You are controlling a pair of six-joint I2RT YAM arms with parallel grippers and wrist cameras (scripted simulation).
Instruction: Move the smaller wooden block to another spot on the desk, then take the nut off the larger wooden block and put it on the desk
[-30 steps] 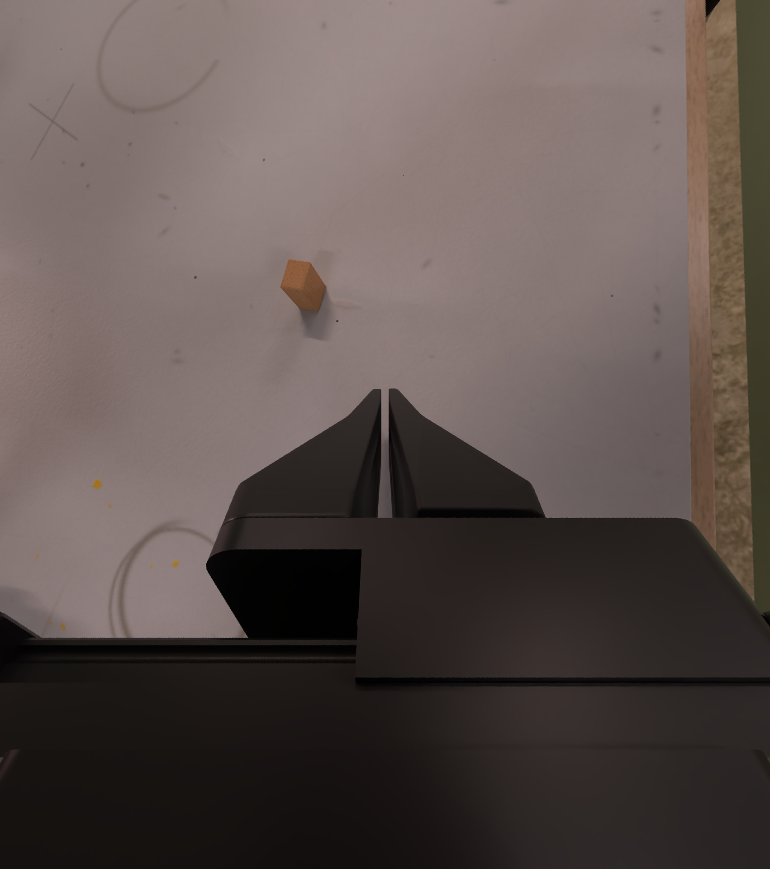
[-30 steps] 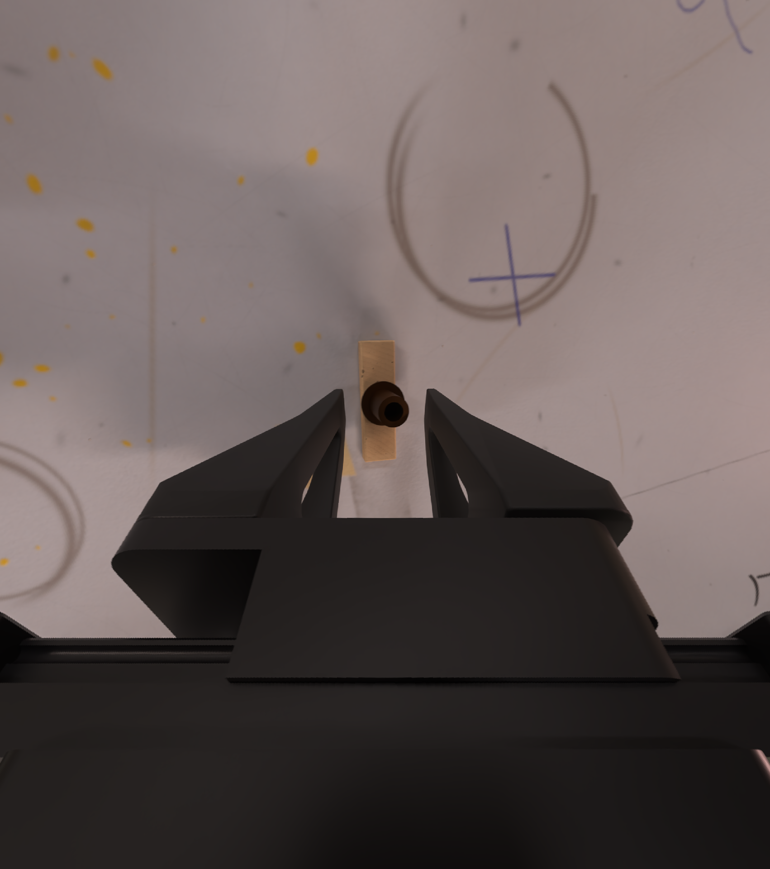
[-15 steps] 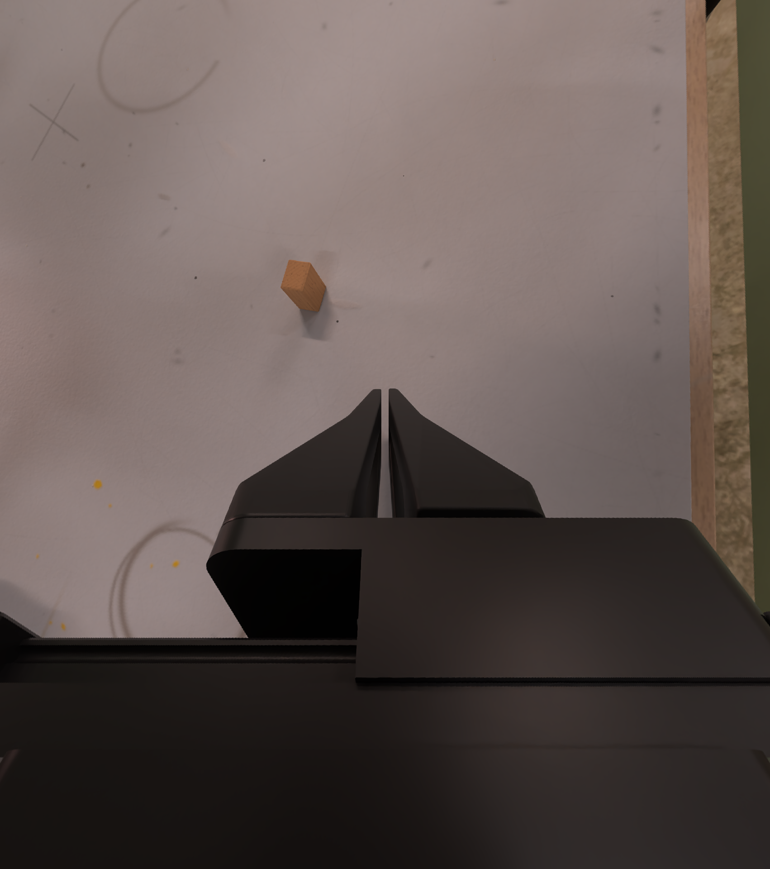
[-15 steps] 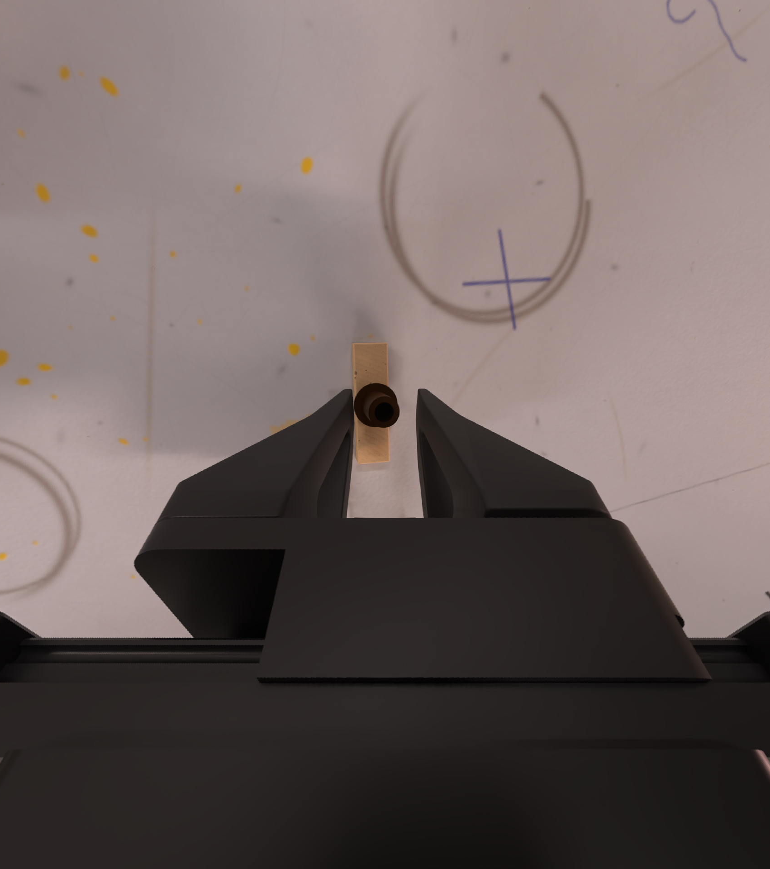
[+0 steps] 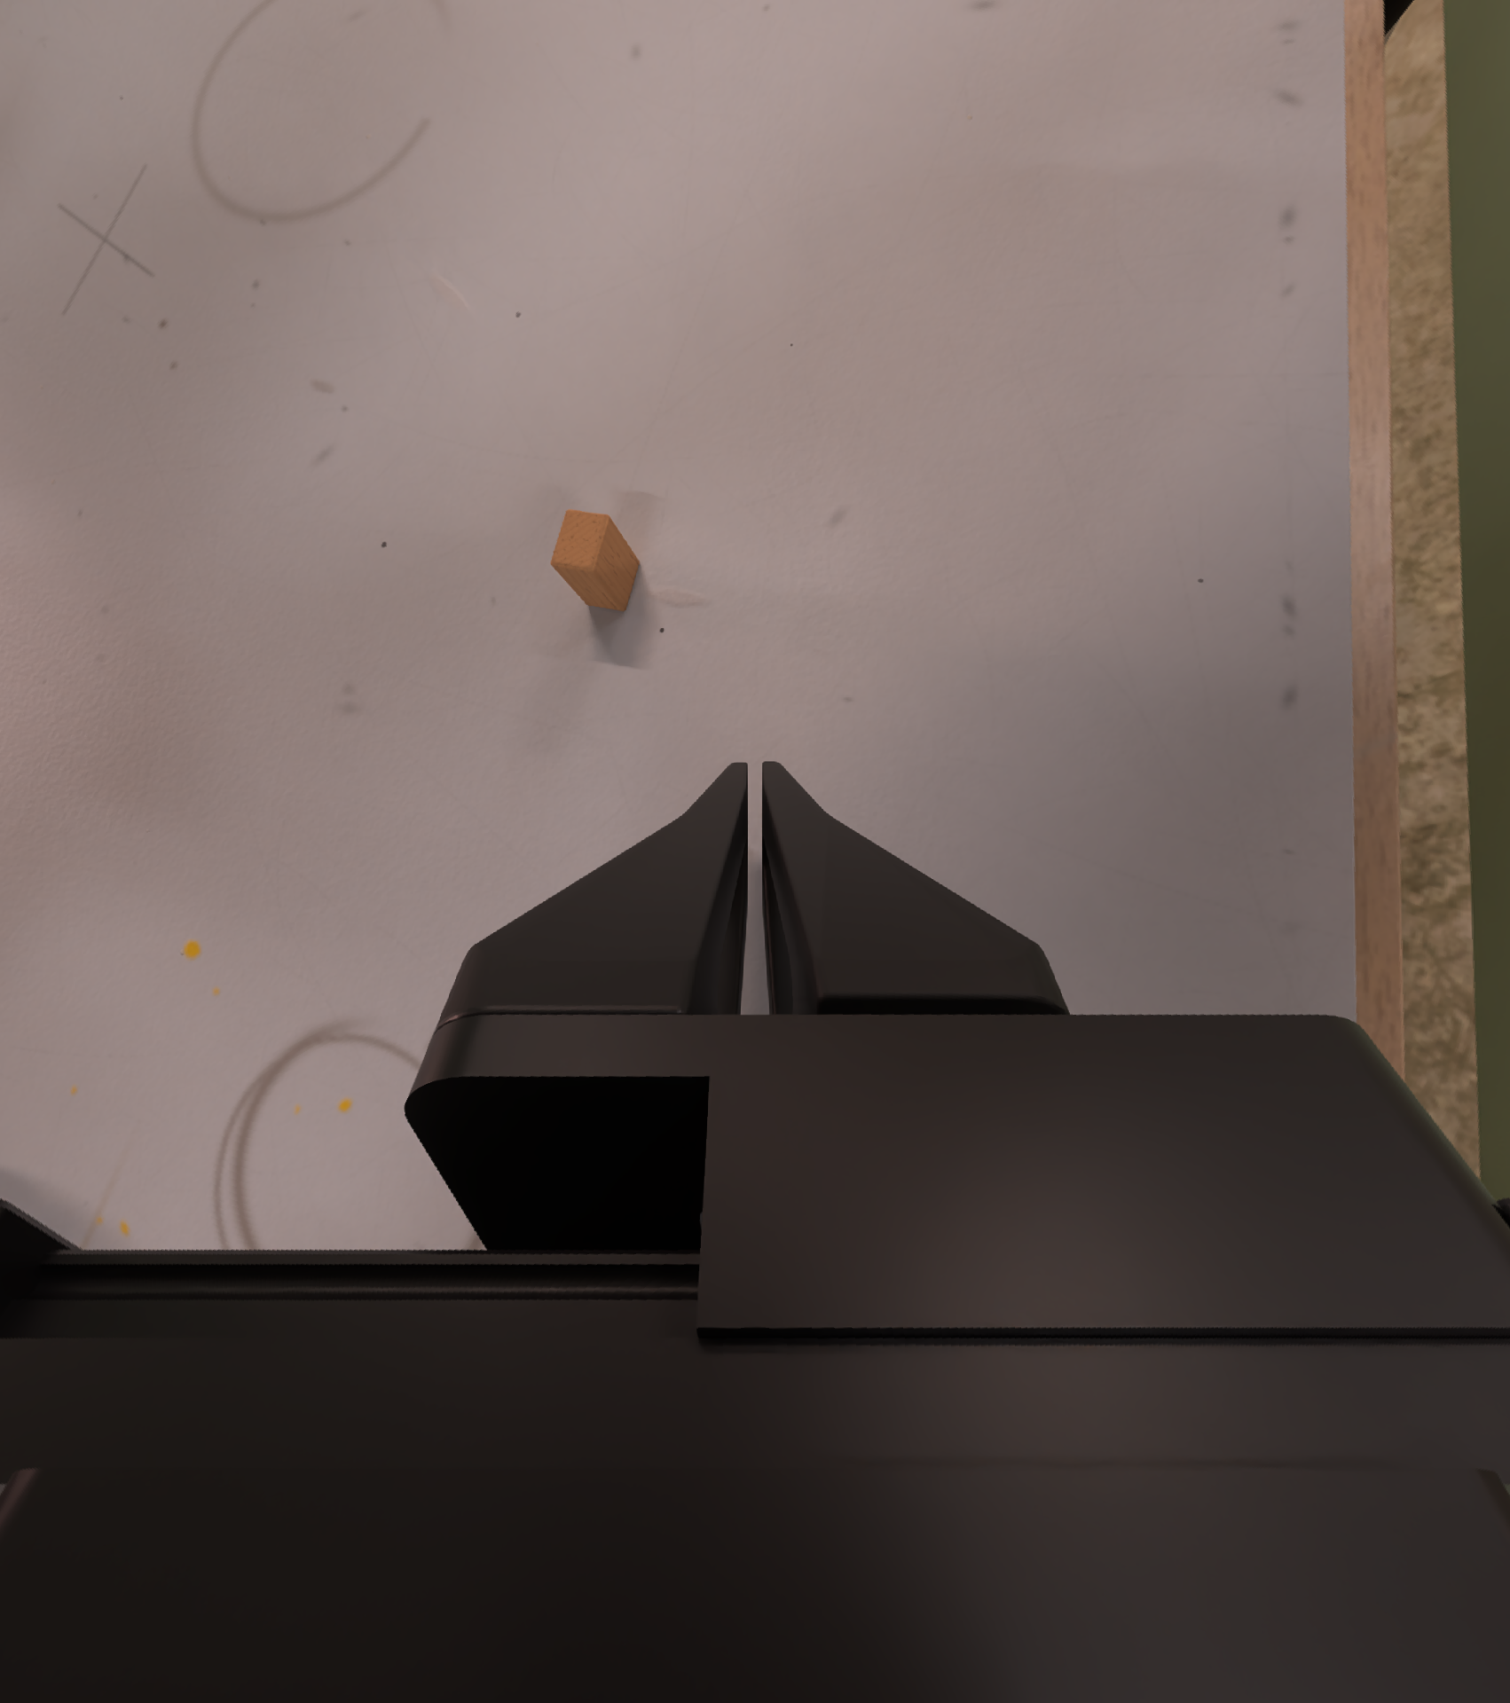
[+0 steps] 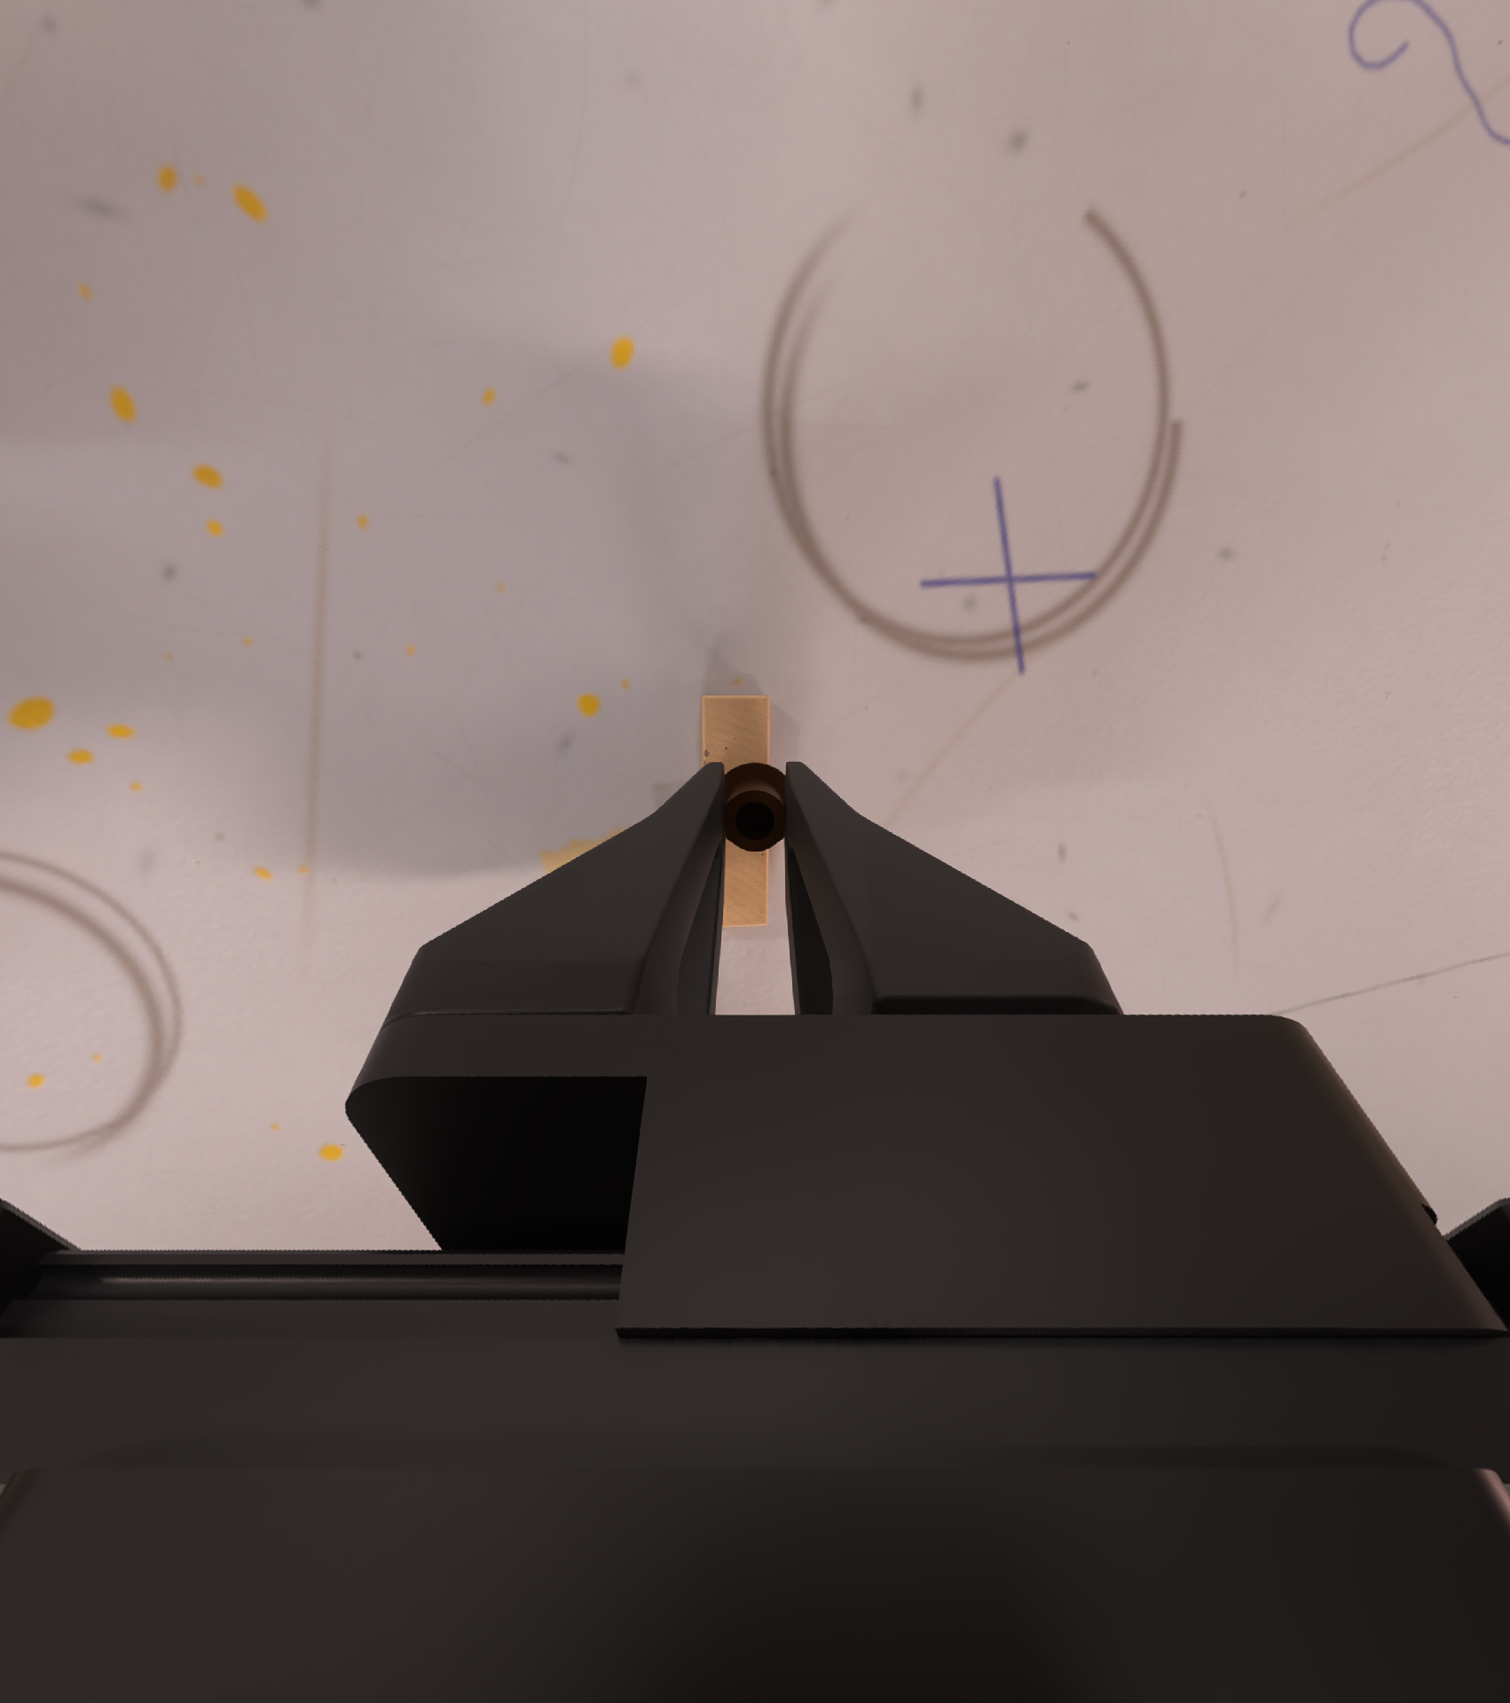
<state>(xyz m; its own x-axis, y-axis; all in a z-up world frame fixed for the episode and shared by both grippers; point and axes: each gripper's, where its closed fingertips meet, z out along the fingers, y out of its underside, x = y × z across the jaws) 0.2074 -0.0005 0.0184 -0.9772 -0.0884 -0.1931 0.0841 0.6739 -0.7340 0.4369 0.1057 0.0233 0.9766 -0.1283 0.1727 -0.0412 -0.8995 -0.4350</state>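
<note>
Your right gripper (image 6: 754, 792) points down at the pale desk (image 6: 1286, 829), and its two black fingers are drawn in narrow on either side of a small dark brown nut (image 6: 752, 811). The nut sits between the fingertips, which appear to touch its left and right flanks, so judge it as gripped. You look straight down its centre hole, which means its axis runs along the fingers, towards the camera.

Beneath the nut lies the larger wooden block (image 6: 737, 728), a slim pale strip whose long axis runs away from you, in line with the fingers. It shows beyond the fingertips and again in the slot between the fingers. The nut rests near its middle. The coming move turns on this: the lift looks to go straight back along the fingers, off the block's top face, and the slim block may shift if the nut drags.

Your left gripper (image 5: 754, 779) hovers with its fingers almost together, holding nothing. The smaller wooden block (image 5: 595, 573), an orange-brown oblong taller than it is wide, stands on end on the desk ahead of those fingertips and a little to their left, well apart from them, with the desk's wooden edge (image 5: 1369, 553) far to its right. The right arm is clearly nearer the nut.
</note>
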